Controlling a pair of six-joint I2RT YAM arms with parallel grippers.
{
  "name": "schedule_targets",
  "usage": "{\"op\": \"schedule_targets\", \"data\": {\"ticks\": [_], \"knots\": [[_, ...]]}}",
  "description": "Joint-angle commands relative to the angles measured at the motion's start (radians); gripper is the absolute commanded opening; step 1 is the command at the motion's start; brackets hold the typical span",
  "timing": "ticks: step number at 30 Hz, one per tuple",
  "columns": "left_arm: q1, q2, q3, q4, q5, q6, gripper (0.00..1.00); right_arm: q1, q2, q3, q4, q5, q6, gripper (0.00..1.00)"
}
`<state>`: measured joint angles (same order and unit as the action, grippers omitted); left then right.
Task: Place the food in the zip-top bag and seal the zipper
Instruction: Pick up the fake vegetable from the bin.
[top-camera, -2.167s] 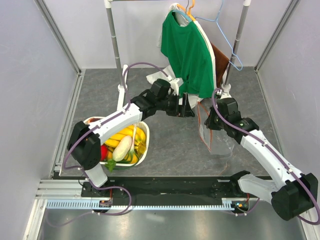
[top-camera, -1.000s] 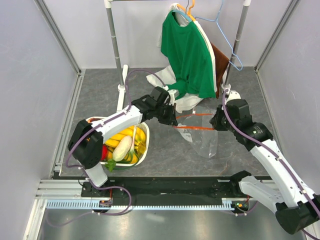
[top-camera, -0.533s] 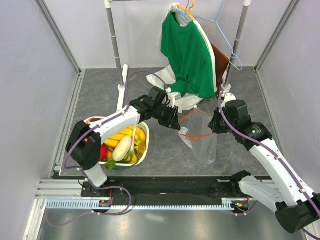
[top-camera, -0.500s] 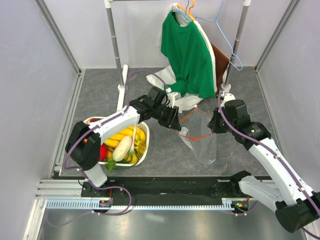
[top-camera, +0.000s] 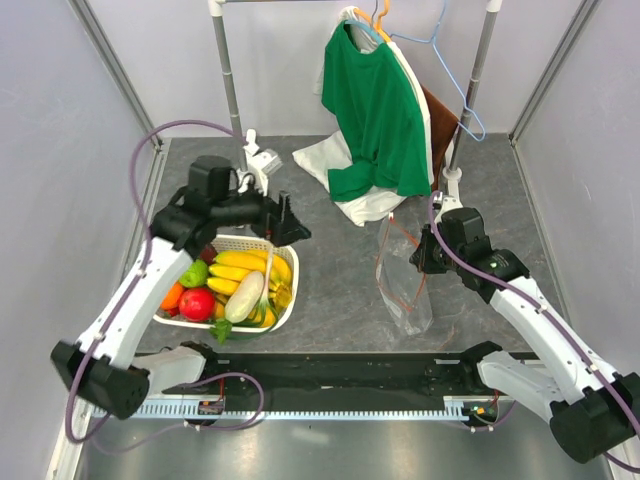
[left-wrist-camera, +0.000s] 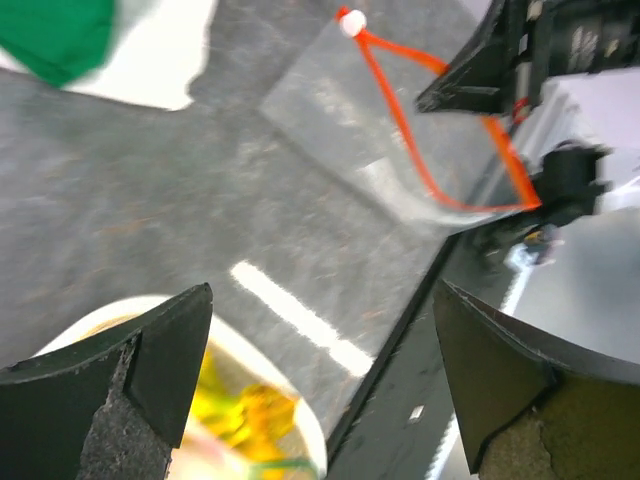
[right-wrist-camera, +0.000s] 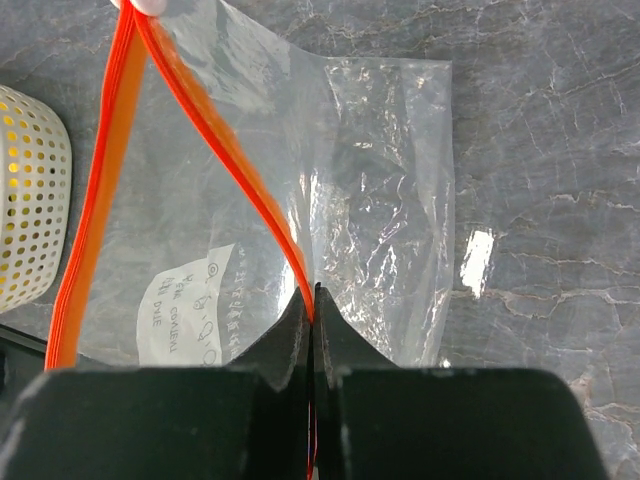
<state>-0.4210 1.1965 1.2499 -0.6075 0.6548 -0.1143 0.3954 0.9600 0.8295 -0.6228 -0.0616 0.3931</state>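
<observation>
- The left claw (top-camera: 287, 222) hangs wide open and empty over the far rim of the white basket (top-camera: 292, 300). The food (top-camera: 240, 283) lies just below it, toward its arm's base.
- The right claw (right-wrist-camera: 313, 310) is pinched tight on the zipper (right-wrist-camera: 215, 150), holding the zip-top bag (top-camera: 402, 295) with its mouth parted, right of the basket.
- Only 1 arm is free, and that arm, the left, is nearer the food.

We catch just one piece of writing: a pale label (right-wrist-camera: 190, 300) on the clear zip-top bag (right-wrist-camera: 380, 190), seen from the right wrist. Three short lines of dark print run across it at a slant, too small and skewed for us to read. No other view gives us any legible text.
</observation>
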Motion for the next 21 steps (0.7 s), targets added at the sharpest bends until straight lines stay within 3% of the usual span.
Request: {"op": "schedule_targets", "data": {"ticks": [1, 4, 7, 13, 18, 21], "knots": [[0.037, -0.104, 0.032, -0.205, -0.151, 0.260, 0.97, -0.003, -0.035, -0.023, 0.046, -0.017, 0.004, 0.00], [0.073, -0.187, 0.031, -0.270, -0.248, 0.384, 0.95, -0.003, -0.043, -0.029, 0.046, -0.021, 0.004, 0.00], [0.074, -0.228, 0.046, -0.406, -0.225, 0.528, 0.92, -0.003, -0.040, -0.024, 0.044, -0.021, -0.007, 0.00], [0.074, -0.164, 0.091, -0.624, -0.391, 0.544, 0.84, -0.004, -0.035, -0.018, 0.044, -0.018, -0.010, 0.00], [0.070, -0.126, 0.108, -0.796, -0.383, 0.623, 0.79, -0.004, -0.029, -0.015, 0.043, -0.017, -0.016, 0.00], [0.051, -0.136, 0.016, -0.827, -0.354, 0.646, 0.75, -0.004, -0.017, -0.013, 0.046, -0.018, -0.017, 0.00]]}}
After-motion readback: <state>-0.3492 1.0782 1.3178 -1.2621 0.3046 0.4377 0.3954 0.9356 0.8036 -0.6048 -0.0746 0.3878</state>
